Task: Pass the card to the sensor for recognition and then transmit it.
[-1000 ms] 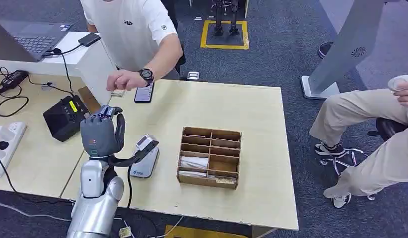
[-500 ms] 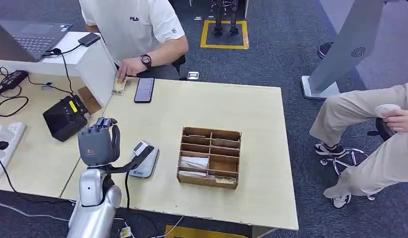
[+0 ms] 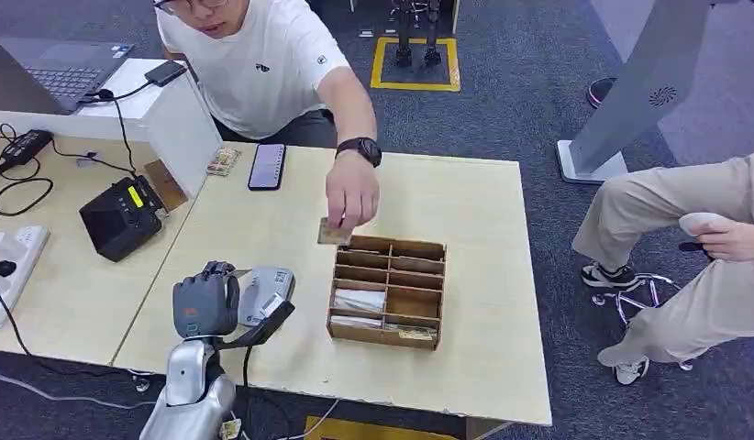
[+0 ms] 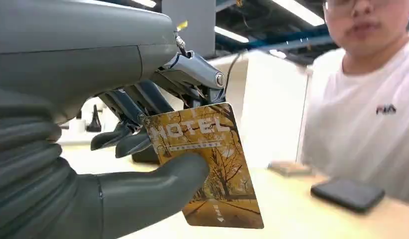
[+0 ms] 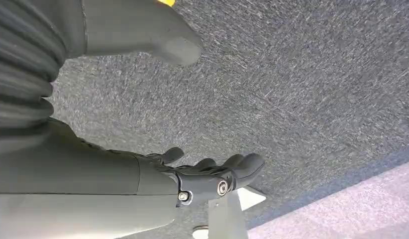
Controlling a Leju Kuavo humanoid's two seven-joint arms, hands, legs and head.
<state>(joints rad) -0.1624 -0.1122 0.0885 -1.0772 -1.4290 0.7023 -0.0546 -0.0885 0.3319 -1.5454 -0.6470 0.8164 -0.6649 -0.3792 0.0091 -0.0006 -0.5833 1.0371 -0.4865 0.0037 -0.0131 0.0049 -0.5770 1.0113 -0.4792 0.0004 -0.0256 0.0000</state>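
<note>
My left hand [image 3: 205, 307] pinches the card [image 4: 205, 164] between thumb and fingers near the desk's front-left corner; the sensor [image 3: 263, 295] lies just beside it. My right hand [image 5: 212, 174] hangs empty, fingers apart.

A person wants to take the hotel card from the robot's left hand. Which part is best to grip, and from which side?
Probably its free end, opposite the word HOTEL: the hotel card sticks out bare beyond the left hand, whose thumb pinches it across the middle. Approach from that end, away from the palm.
</note>
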